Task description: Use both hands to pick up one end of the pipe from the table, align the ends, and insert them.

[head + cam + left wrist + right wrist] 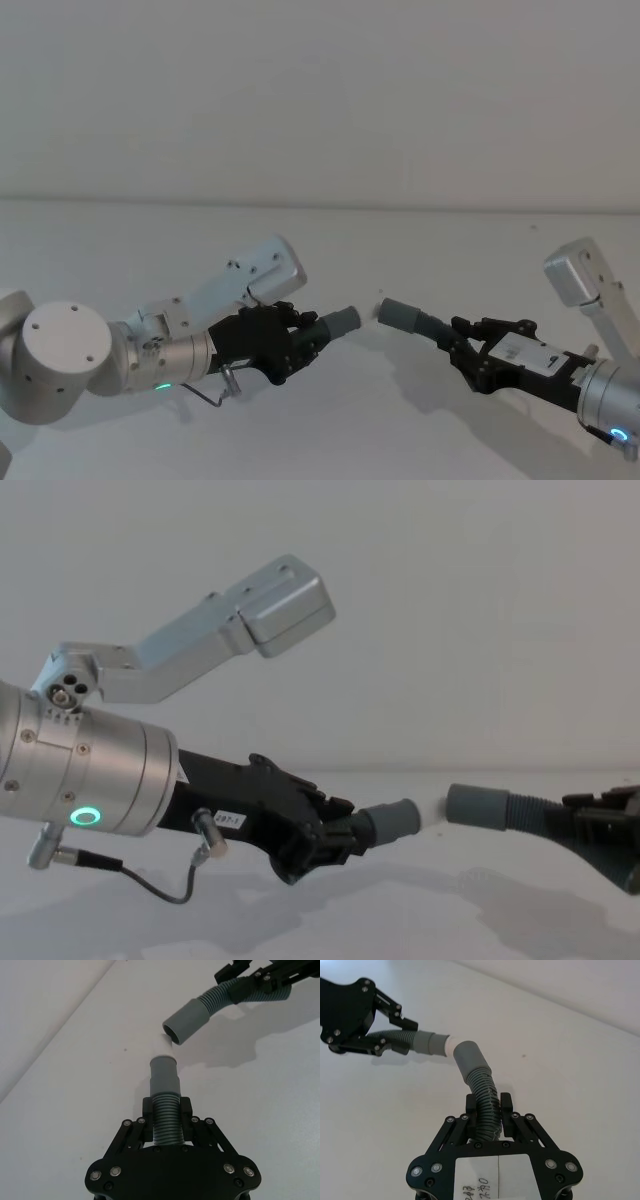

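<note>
My left gripper (300,335) (166,1110) is shut on a ribbed grey hose (166,1122) that ends in a narrower smooth grey tip (164,1074) with a white rim (163,1050). My right gripper (462,345) (489,1107) is shut on the other ribbed hose (485,1095), which bends up to a wider smooth grey cuff (470,1060) (400,313). Both pieces hang a little above the white table (330,430). The white rim sits right at the cuff's open mouth (172,1036), and the two ends meet at an angle. Whether the tip has entered, I cannot tell.
Plain white table (450,910) lies all around, with a pale wall behind it. Each arm's silver wrist camera bracket (262,268) (580,272) sticks up above its gripper. A thin black cable (215,395) loops under the left wrist.
</note>
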